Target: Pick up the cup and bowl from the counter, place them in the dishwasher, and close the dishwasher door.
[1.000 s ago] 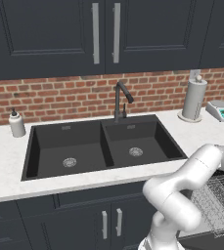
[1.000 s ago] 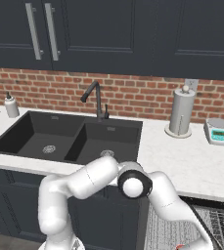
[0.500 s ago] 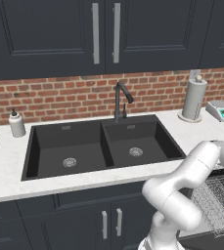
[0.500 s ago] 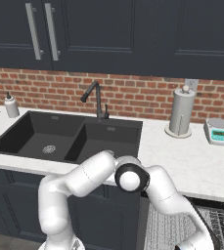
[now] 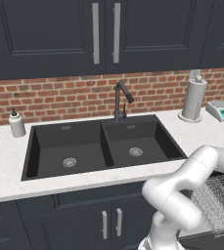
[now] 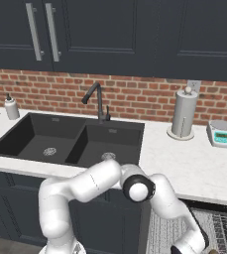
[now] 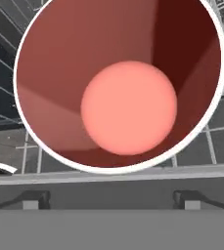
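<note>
red cup (image 7: 121, 83) sits on dishwasher rack (image 5: 216, 205), jaws spread and apart from it; table (image 5: 6, 166) bare of dishes; cup probably loaded, door unshut.

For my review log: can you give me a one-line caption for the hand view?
Looking straight down into a red, white-rimmed cup sitting on the dishwasher's grey wire rack, with the open tool just above it.

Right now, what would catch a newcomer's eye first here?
A red cup with a white rim sits on the grey wire rack, close under the open fingers. Behind it, the black double sink cuts into the white counter, and the white arm bends low toward the dishwasher.
</note>
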Available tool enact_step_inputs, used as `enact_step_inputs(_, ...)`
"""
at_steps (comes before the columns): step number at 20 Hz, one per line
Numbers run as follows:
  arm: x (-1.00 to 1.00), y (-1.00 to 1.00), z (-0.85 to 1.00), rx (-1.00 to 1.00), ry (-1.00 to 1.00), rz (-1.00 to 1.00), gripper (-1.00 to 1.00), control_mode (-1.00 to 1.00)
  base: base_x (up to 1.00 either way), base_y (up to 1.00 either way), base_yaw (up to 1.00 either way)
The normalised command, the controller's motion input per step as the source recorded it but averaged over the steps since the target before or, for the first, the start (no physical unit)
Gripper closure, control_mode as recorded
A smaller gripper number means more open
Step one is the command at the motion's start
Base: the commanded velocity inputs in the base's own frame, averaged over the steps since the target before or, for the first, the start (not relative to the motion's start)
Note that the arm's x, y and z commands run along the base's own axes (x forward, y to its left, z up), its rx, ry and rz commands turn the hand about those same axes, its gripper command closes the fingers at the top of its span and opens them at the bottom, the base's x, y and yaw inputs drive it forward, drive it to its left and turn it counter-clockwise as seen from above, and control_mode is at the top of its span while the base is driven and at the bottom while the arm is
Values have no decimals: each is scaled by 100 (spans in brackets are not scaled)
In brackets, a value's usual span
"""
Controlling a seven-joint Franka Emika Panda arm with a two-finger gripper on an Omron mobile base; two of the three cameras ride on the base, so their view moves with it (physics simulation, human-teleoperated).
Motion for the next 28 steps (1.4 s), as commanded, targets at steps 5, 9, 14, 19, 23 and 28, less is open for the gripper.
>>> enact_step_inputs(5, 38, 0, -41, 9, 1, 0, -100, -100, 0, 0, 0)
enact_step_inputs(9, 48, 0, -42, 4, -3, 0, -100, -100, 0, 0, 0)
enact_step_inputs(14, 74, 0, -15, 2, -19, 0, -100, -100, 0, 0, 0)
enact_step_inputs(19, 54, 0, 10, 2, -28, 0, -100, -100, 0, 0, 0)
enact_step_inputs(23, -88, 3, 71, 1, -27, 0, -100, -100, 0, 0, 0)
enact_step_inputs(28, -100, 8, 99, 0, -11, 0, -100, -100, 0, 0, 0)
